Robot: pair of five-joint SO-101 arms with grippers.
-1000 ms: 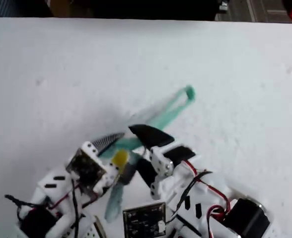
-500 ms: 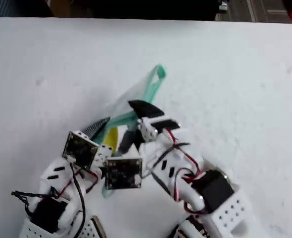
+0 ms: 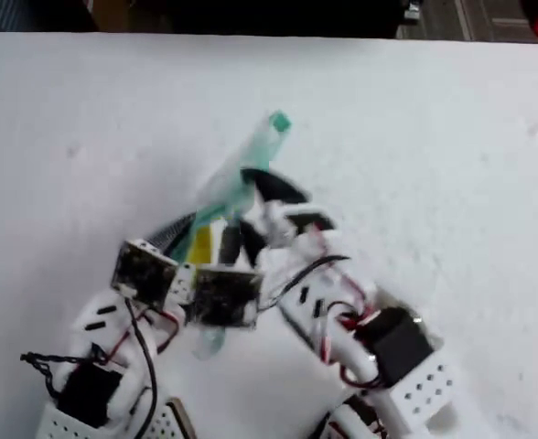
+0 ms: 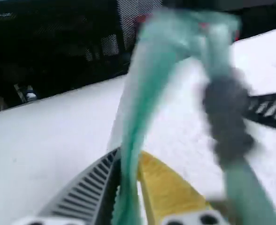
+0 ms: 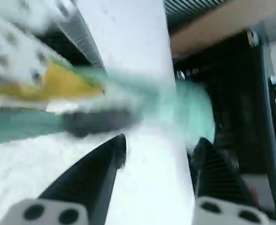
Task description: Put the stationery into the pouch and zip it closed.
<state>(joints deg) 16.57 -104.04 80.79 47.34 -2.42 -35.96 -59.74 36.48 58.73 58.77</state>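
Note:
A clear pouch with green trim is lifted off the white table and tilts up and away from the arms. My left gripper, with one grey ribbed finger and one yellow finger, is shut on the pouch's green edge. A dark grey piece sits on the green edge close by; I cannot tell what it is. My right gripper is right beside the left one, its black fingers open. In the right wrist view the right gripper has the pouch just beyond its tips.
The white table spreads wide to the left, right and far side of the arms. Its far edge meets a dark background. Both arm bodies crowd the near edge, with loose wires around them.
The pouch's far end has swung left and upward from a low, rightward slant. The right arm has moved left, close against the left arm. The left gripper kept its hold.

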